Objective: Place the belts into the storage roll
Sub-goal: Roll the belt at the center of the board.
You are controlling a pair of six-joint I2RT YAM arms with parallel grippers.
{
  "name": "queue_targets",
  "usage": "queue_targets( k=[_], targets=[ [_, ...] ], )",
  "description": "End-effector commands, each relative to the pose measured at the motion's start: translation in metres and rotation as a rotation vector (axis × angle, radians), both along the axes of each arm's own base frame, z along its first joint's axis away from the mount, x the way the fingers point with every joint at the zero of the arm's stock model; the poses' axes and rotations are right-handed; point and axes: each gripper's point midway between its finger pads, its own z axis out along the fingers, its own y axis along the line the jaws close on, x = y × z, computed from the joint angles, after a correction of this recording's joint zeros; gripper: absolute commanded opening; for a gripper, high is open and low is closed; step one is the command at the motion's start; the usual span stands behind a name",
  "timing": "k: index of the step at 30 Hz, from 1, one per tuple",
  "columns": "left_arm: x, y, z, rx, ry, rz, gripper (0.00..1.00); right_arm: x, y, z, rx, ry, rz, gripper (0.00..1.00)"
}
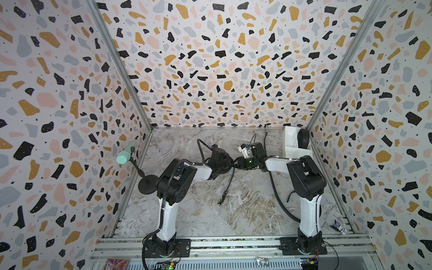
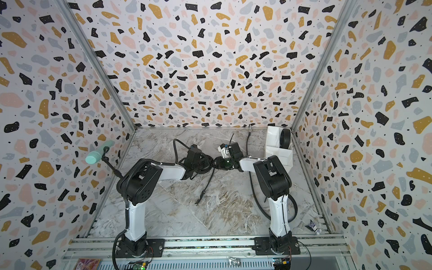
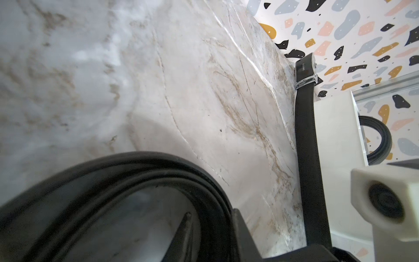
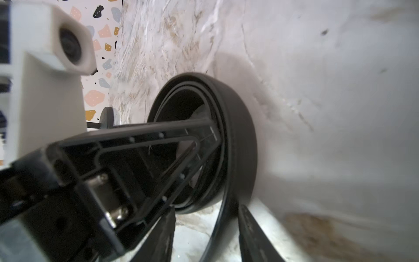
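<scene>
- Counter (image 1: 210, 217): marbled, and it carries every item below.
- Storage roll (image 1: 291, 145): white divided box in the far right corner, with its long axis running near to far along the right wall (image 1: 374, 117).
- Straight belt (image 3: 306, 136): stretched out beside the storage roll, long axis near to far. Its buckle (image 3: 305, 69) points at the back wall (image 1: 222, 70), and its near end curves round behind my right upper arm (image 1: 277, 163), with the tip showing beside it.
- Coiled belt (image 4: 240, 136): lies flat mid-counter with the opening upward, between my 2 grippers. Its tail (image 1: 225, 193) trails toward the near edge.
- Stored belt (image 1: 304, 138): 1 roll standing on edge in the storage roll's far cell.
- Left gripper (image 3: 210, 222): jaws partly apart and straddling the coil's wall, 1 inside and 1 outside. A gap shows beside the inner jaw, so I list it as released.
- Right gripper (image 4: 206, 217): rolled on its side with the jaws moderately parted. The tail passes between them and touches neither, so I am grasping nothing.
</scene>
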Motion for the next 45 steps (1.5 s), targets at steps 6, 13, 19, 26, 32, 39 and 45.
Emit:
queue_targets(
  k=[6, 13, 19, 26, 32, 39, 45],
  targets=[
    [-0.011, 0.002, 0.002, 0.041, 0.013, -0.044, 0.45, 0.001, 0.007, 0.026, 0.081, -0.027, -0.008, 0.45],
    [-0.011, -0.008, -0.007, 0.055, 0.038, -0.095, 0.48, -0.008, 0.009, 0.022, 0.098, -0.019, 0.026, 0.45],
    [-0.015, -0.02, -0.025, 0.097, 0.086, -0.134, 0.49, -0.018, 0.017, 0.019, 0.105, -0.025, 0.08, 0.45],
    [-0.017, -0.021, -0.046, 0.174, 0.154, -0.146, 0.41, -0.02, 0.021, 0.011, 0.086, -0.016, 0.105, 0.44],
    [-0.021, -0.017, -0.058, 0.214, 0.192, -0.148, 0.2, -0.019, 0.02, 0.01, 0.054, -0.024, 0.113, 0.44],
    [-0.021, -0.01, -0.059, 0.252, 0.214, -0.119, 0.05, -0.02, 0.01, 0.009, -0.019, -0.027, 0.09, 0.47],
    [-0.033, -0.005, -0.059, 0.226, 0.23, -0.054, 0.0, -0.015, -0.005, 0.027, -0.087, -0.076, 0.024, 0.54]
  ],
)
